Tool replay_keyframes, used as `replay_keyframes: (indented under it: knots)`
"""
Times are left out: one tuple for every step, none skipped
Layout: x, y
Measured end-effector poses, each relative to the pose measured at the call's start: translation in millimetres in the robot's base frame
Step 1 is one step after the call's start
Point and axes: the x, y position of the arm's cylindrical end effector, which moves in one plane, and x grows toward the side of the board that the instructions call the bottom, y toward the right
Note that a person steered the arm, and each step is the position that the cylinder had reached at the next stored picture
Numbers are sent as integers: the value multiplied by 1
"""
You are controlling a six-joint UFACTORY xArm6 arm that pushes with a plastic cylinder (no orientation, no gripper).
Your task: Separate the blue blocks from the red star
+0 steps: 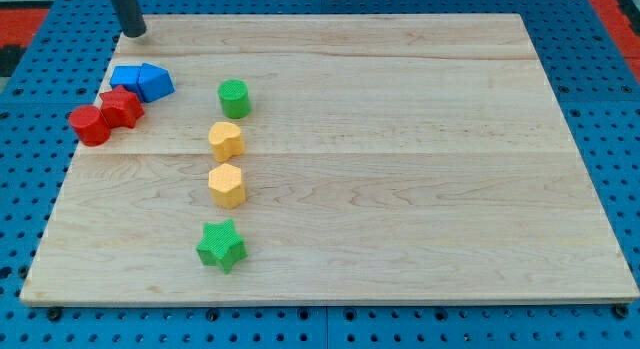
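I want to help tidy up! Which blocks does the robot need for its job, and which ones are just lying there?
For the job:
- blue blocks, two touching at the view's top left
- red star, touching them
- my tip, above the blue blocks

Just lying about:
- red cylinder
- green cylinder
- two yellow blocks
- green star

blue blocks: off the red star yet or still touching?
Still touching. The blue blocks sit right against the red star, no board showing between them. My tip is above them at the view's top left, apart.
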Motion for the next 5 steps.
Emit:
replay_keyframes:
  knots:
    - [5, -30]
    - [16, -30]
    - [79, -30]
    - [130, -30]
    - [131, -3]
